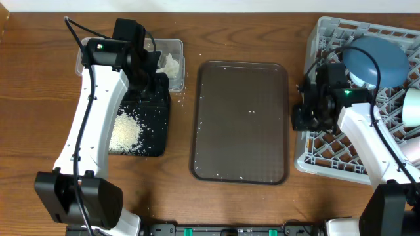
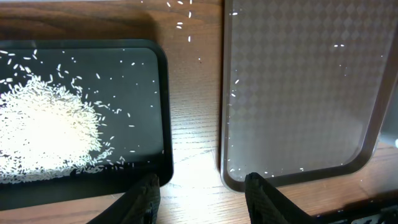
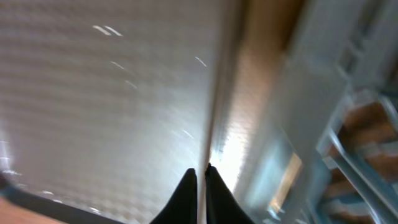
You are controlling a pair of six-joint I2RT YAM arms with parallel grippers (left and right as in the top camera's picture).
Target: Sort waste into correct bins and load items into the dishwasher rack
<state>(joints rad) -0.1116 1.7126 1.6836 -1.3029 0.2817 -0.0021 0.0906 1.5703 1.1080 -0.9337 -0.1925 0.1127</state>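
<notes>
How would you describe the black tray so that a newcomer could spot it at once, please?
Start at the large brown serving tray in the middle of the table. Just left of it lies a smaller, shallow black tray. Unlike the clear tub behind it, it is opaque and carries a heap of white rice grains.

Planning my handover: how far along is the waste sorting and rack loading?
Done: rice piled in the black tray, tissue in the clear tub, blue dish in the rack. In hand: nothing; the left tool hangs open, the right tool is shut, both empty. Left: stray grains on the brown tray and the table.
</notes>
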